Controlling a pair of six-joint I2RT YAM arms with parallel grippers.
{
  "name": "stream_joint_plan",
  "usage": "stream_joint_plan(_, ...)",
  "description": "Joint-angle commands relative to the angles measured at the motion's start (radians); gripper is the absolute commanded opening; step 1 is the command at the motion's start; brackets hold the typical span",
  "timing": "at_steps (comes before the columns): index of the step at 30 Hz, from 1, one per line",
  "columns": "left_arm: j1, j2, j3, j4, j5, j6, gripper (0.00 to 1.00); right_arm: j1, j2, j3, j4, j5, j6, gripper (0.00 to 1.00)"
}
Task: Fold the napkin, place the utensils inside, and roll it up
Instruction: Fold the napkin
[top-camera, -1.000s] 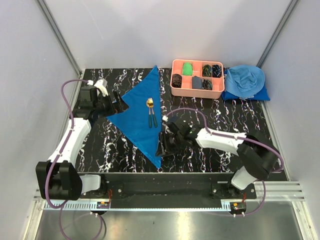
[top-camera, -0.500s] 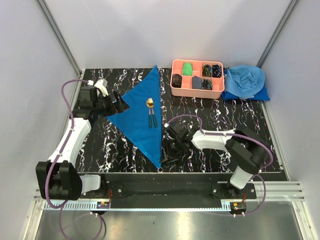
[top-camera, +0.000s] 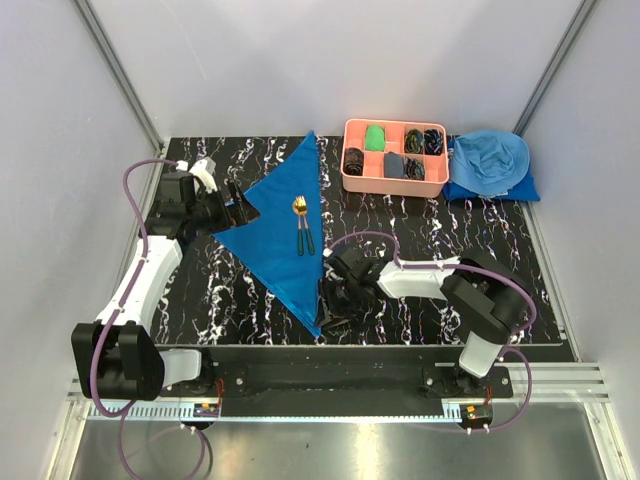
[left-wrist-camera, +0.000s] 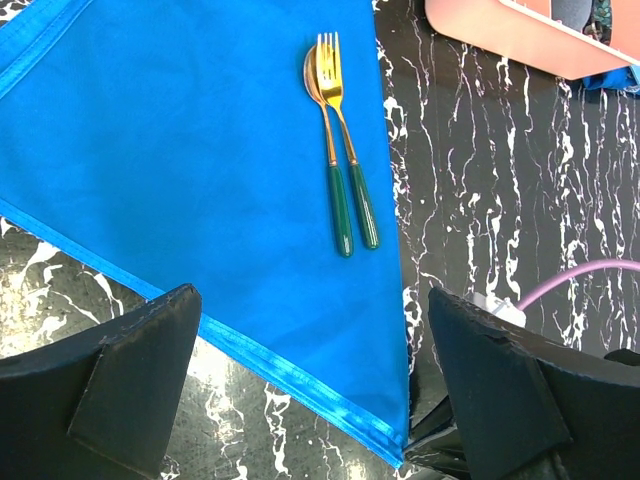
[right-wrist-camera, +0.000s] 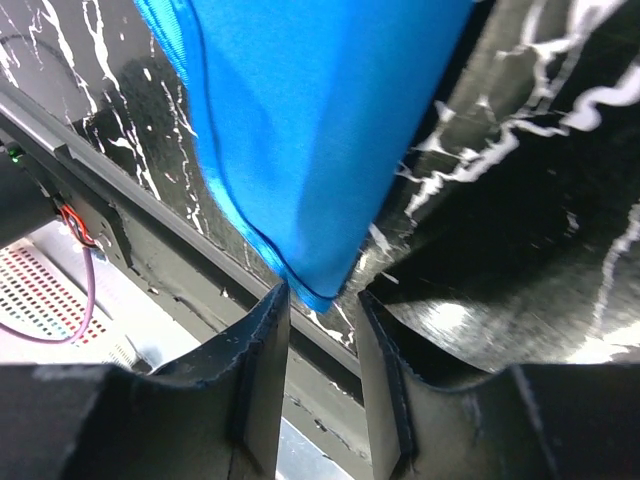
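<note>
The napkin (top-camera: 280, 230) is seen lying on the surface (top-camera: 470, 235), folded into a triangle whose long edge runs from the far side down to the near edge. The utensils (top-camera: 302, 228) are laid on it just inside that long edge, side by side and touching. Their gold heads are turned away from the arms and their green handles toward them (in the left wrist view the fork (left-wrist-camera: 361, 205) lies to the right of the spoon (left-wrist-camera: 338, 210), its head partly over the spoon's).

The right tool (top-camera: 332, 305) is lowered at the napkin's near corner. In its wrist view the tip of that corner is framed between the two fingers (right-wrist-camera: 260, 380), which are held narrowly apart, with a gap visible beside the cloth. Whether the cloth is touched cannot be told.

The left tool (left-wrist-camera: 312, 300) is spread wide over the napkin's left side, clear of the cloth.

A pink tray (top-camera: 380, 186) with filled compartments is set at the far side. A sky-blue heap of cloth (top-camera: 490, 165) is placed just beside it on the right.
</note>
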Motion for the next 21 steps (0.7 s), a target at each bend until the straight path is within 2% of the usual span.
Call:
stream_joint_plan(1,0.005,-0.015,-0.001,0.053,0.036,-0.001,0.99,0.023,0.039,0.026,0.001,0.01,-0.003,0.4)
stream_joint_plan(7,0.007,-0.014,-0.002,0.055,0.042,-0.006,0.99,0.027,0.076,0.038,-0.014,0.018,0.002,0.36)
stream_joint_plan(10,0.007,-0.014,-0.004,0.056,0.042,-0.006,0.99,0.027,0.082,0.043,-0.031,0.024,0.003,0.29)
stream_joint_plan(14,0.007,-0.015,-0.002,0.058,0.045,-0.006,0.99,0.027,0.078,0.043,-0.047,0.027,-0.003,0.08)
stream_joint_plan(17,0.007,-0.015,-0.004,0.056,0.045,-0.007,0.99,0.032,0.064,0.04,-0.068,0.024,-0.008,0.01)
stream_joint_plan(21,0.008,-0.02,-0.002,0.056,0.048,-0.006,0.99,0.041,0.026,0.026,-0.102,0.026,-0.015,0.0)
